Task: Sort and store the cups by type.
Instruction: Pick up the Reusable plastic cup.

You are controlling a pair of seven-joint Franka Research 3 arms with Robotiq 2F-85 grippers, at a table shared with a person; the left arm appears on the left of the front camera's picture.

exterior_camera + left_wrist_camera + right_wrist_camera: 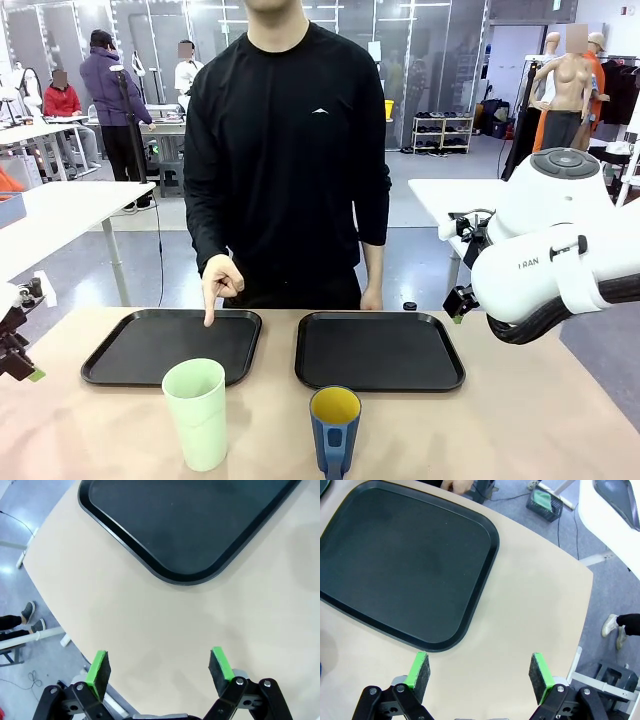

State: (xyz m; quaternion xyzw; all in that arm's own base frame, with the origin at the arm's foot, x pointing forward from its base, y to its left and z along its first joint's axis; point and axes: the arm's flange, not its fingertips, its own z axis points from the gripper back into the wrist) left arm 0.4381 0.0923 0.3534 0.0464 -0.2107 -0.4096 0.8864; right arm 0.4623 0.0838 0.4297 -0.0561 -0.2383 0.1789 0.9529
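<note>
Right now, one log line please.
green tumbler, blue mug: upright on table, in neither left tray nor right tray | person's hand: pointing at left tray | left gripper: open | right gripper: open

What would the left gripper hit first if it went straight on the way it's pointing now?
Probably the bare tabletop, just short of a rounded corner of the black tray. The open left gripper holds nothing, and nothing else lies in its line.
</note>
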